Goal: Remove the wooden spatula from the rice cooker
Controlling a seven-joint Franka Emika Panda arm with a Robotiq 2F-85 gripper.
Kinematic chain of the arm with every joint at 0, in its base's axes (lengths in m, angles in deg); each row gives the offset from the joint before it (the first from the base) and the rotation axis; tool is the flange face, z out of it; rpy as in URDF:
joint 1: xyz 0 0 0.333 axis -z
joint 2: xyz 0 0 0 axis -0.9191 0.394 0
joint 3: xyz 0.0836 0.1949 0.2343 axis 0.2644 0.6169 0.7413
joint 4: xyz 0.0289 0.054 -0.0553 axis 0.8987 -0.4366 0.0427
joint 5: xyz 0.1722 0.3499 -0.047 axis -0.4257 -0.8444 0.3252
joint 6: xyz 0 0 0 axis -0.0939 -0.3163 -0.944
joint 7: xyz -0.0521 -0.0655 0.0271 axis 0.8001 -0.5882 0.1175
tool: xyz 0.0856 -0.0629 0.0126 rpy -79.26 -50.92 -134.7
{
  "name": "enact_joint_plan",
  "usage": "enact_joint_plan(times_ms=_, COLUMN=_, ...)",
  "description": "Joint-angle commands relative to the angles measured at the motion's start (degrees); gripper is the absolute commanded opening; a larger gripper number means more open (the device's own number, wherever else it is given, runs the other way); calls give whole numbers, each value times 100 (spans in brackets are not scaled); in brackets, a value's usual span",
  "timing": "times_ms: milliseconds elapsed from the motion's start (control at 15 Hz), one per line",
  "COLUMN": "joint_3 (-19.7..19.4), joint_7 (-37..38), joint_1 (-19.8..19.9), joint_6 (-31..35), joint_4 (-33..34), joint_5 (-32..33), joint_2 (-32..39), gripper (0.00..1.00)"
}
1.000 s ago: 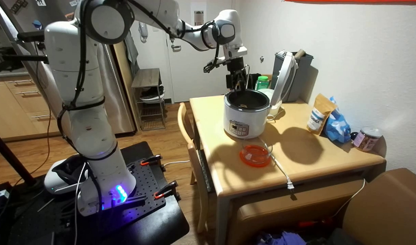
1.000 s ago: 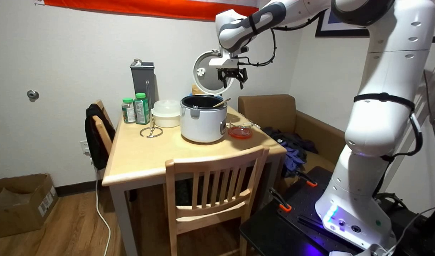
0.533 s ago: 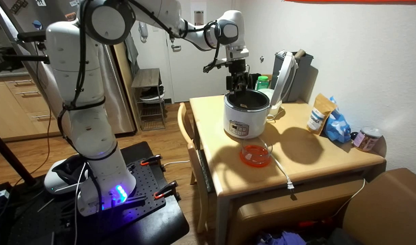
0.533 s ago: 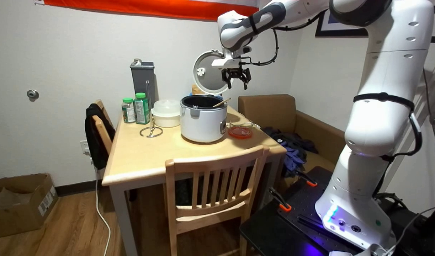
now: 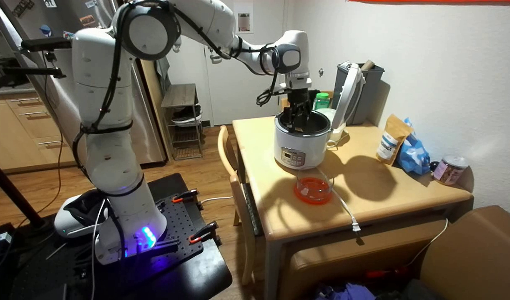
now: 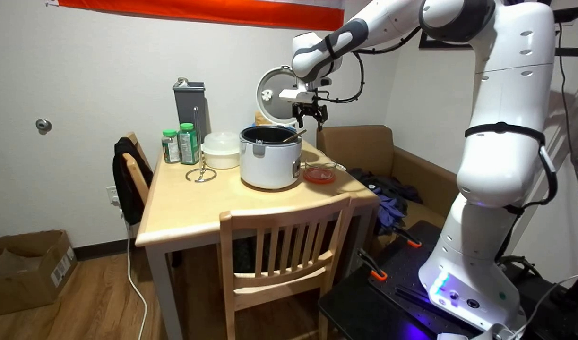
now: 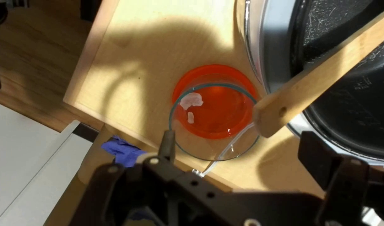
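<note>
In the rice cooker (image 6: 270, 163), the wooden spatula (image 7: 327, 73) seems light and stiff, its jutting handle (image 7: 272, 116) best for the spread gripper (image 6: 310, 126).

Rice cooker (image 6: 266, 167): on the surface (image 6: 189, 208), between tub (image 6: 221, 157) and dish (image 5: 314, 189)
Spatula (image 7: 328, 69): in the rice cooker, jutting over the rim on the dish side
Pincer (image 6: 310, 126): above the surface, near the spatula
Sofa (image 5: 476, 250) edge: dish nearby, cord (image 5: 344, 206) hanging over
Wall (image 5: 425, 75) edge: pouch (image 5: 390, 141), bag (image 5: 413, 155) and jar (image 5: 449, 171), toward the sofa corner
Wall corner away from sofa: bottles (image 6: 188, 145), bin (image 6: 190, 105) behind
</note>
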Motion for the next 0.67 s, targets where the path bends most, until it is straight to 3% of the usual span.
enact_joint_plan(times_ms=0, joint_3=-50, joint_7=-87, joint_1=7, joint_6=441, joint_4=38, joint_5=-340, joint_2=57, gripper=100)
enact_joint_plan(times_ms=267, joint_3=-79, joint_7=-78, joint_1=16, joint_6=895, joint_4=-8, joint_5=-603, joint_2=79, gripper=100)
enact_joint_plan(times_ms=600, joint_3=-140, joint_7=-29, joint_1=-2, joint_6=971, joint_4=-61, joint_5=-712, joint_2=109, gripper=100)
